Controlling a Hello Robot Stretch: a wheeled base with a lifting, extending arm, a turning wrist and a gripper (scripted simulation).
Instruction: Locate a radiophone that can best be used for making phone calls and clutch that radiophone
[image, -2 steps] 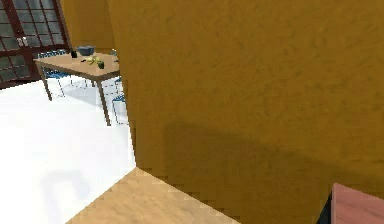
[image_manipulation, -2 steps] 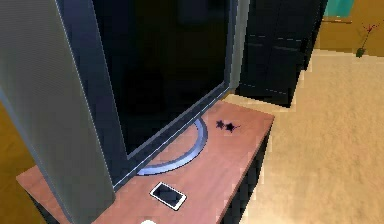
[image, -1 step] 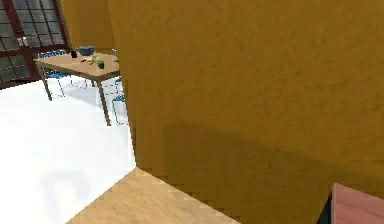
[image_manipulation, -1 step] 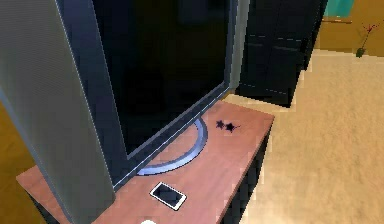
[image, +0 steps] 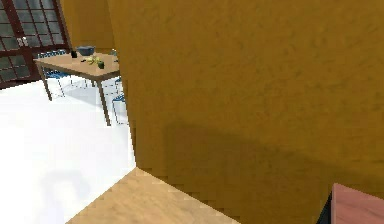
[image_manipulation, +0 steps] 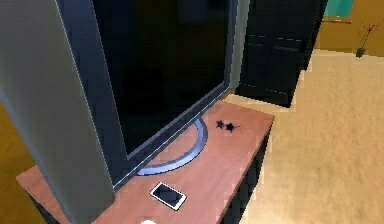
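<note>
1. A radiophone (image_manipulation: 168, 194), a small flat slab with a white rim and a dark face, is lying flat on a reddish-brown wooden stand (image_manipulation: 245, 150), near the stand's front end in the arm side view's lower middle.
2. How the gripper's jaws are standing cannot be told, so the radiophone's place relative to them cannot be told either.
3. A large television (image_manipulation: 150, 70) with a dark screen and a grey frame is standing on the same stand, and its curved grey-blue foot (image_manipulation: 192, 150) is lying just beside the radiophone, on the side farther up the picture.
4. Two small black star-shaped things (image_manipulation: 228, 126) are resting on the stand past the foot, well apart from the radiophone.
5. A small white thing (image_manipulation: 148, 221) is peeking in at the bottom edge, near the radiophone; what it is cannot be told.
6. A dark cabinet (image_manipulation: 280, 50) is standing beyond the stand on a light wooden floor (image_manipulation: 330, 150).
7. In the forward view an ochre wall (image: 250, 90) is facing the camera.
8. At that view's left, a wooden dining table (image: 100, 74) is standing on a white floor (image: 50, 140), carrying a dark bowl (image: 87, 49) and a small green thing (image: 97, 62).
9. Blue chairs (image: 55, 80) are standing around the table.
</note>
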